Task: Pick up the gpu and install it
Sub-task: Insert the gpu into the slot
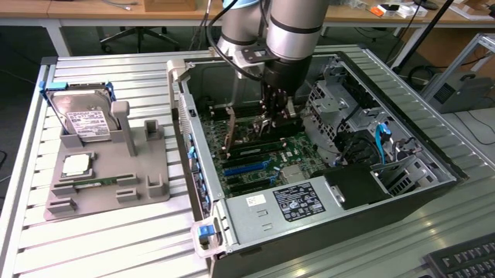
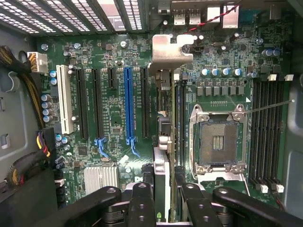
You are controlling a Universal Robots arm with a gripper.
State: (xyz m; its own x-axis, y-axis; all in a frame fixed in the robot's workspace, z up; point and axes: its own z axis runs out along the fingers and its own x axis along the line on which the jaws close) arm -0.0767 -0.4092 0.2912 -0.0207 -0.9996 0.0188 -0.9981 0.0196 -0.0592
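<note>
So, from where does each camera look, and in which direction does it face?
Exterior view: off the arm, above the table, looking down into the open computer case; the arm and gripper show.
Wrist view: on the wrist, facing the motherboard; the gripper grips the gpu.
Shared: motherboard, gripper, gpu.

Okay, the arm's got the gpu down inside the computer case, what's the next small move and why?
Probably ease straight down. The gripper holds the gpu edge-on above the motherboard, its silver bracket toward the case's rear, and it looks not yet seated in a slot.
</note>
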